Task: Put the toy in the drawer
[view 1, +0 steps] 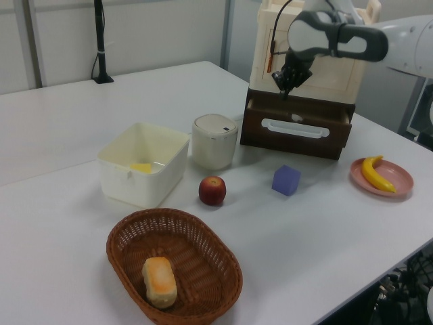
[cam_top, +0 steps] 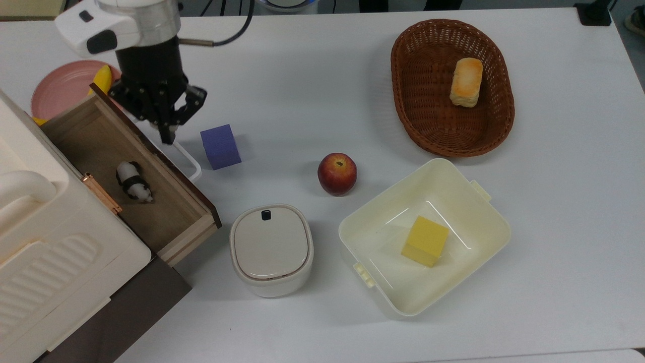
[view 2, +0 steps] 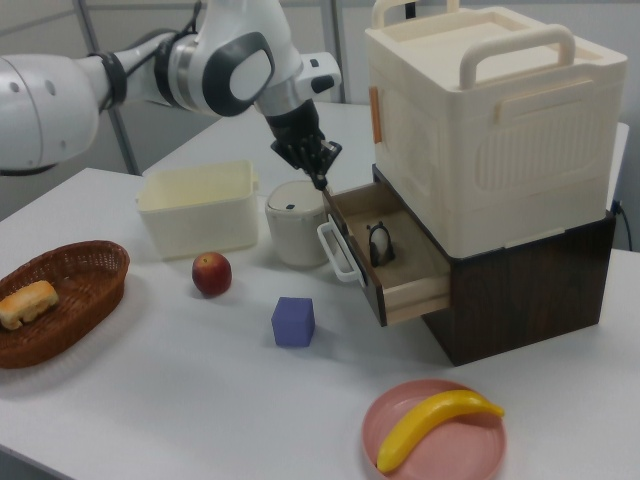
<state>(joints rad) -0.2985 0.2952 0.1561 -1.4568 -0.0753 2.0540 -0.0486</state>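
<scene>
The toy lies on the floor of the open drawer in the top view, apart from the end effector, whose fingers look pressed together and empty. In the right view the toy only looks upright; it is lying down.

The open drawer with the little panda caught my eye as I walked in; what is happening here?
A white robot arm's gripper, shut and holding nothing, hangs above the dark brown front of the shallow wooden drawer. The tiny black-and-white panda figurine lies inside that open drawer, apart from the gripper. The toy is in the drawer, and the drawer has not been closed.
</scene>
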